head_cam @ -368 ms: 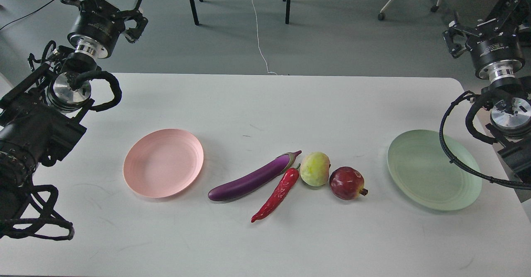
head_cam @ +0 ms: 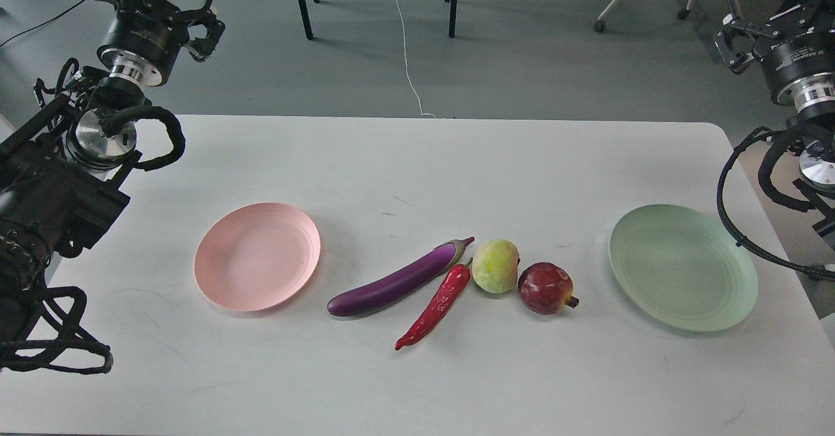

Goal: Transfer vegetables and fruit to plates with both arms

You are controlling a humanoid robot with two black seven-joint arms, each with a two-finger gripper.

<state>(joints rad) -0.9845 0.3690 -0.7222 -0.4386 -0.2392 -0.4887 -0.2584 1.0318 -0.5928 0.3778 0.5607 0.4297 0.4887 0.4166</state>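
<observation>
A purple eggplant (head_cam: 398, 281) lies at the table's middle front, with a red chili pepper (head_cam: 436, 307) beside it. A pale yellow-green fruit (head_cam: 496, 265) and a dark red pomegranate (head_cam: 545, 288) sit just to their right. The empty pink plate (head_cam: 257, 256) is on the left. The empty mint green plate (head_cam: 682, 266) is on the right. My left gripper (head_cam: 163, 6) is raised beyond the table's far left corner, open and empty. My right gripper (head_cam: 773, 15) is raised beyond the far right corner, open and empty.
The white table (head_cam: 417, 162) has a rounded far right corner. My right arm's cable loop (head_cam: 737, 227) hangs by the green plate's right rim. Chair and table legs (head_cam: 301, 2) and a white cord (head_cam: 408, 51) are on the floor behind.
</observation>
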